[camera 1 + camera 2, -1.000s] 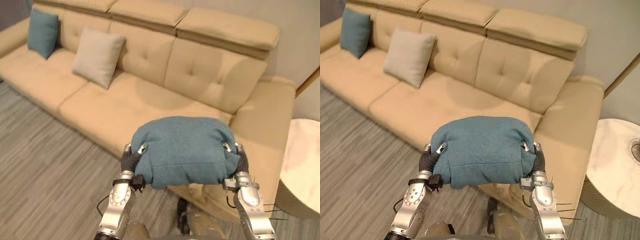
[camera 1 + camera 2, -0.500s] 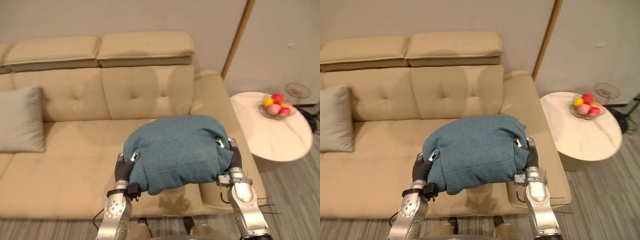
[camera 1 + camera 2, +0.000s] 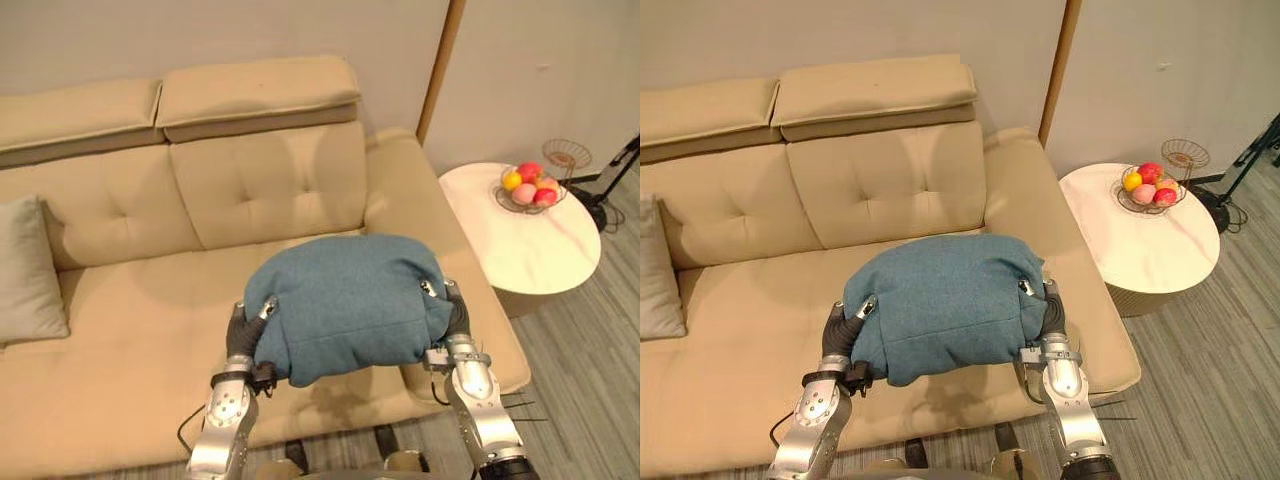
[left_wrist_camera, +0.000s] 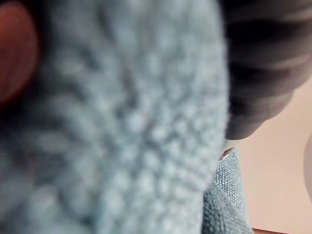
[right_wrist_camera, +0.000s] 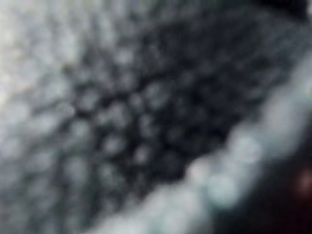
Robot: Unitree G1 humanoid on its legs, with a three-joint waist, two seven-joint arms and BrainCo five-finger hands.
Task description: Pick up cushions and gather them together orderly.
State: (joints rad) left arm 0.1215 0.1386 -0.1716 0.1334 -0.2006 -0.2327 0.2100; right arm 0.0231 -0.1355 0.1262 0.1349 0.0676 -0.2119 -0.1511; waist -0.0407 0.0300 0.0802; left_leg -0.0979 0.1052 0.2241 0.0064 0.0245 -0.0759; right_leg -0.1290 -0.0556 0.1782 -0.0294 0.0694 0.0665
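Spanning left hand (image 3: pixel 243 337) to right hand (image 3: pixel 457 313), teal cushion (image 3: pixel 348 305) lies crosswise, long axis left-to-right, above sofa (image 3: pixel 250 190) front edge; both hands' fingers curl round its ends. Hold unchanged; whole robot turned, cushion with it.

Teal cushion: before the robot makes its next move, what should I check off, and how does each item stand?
1. Teal cushion gripped at both ends: ok. The left hand and right hand curl onto it.
2. Cushion lifted off the sofa: ok, it looks raised above the seat.
3. Grey cushion to gather with in sight: ok, leaning on the backrest at the robot's far left.
4. Side table with fruit bowl apart from the right arm: ok.
5. How far the fingers reach underneath: cannot tell, the cushion hides it.
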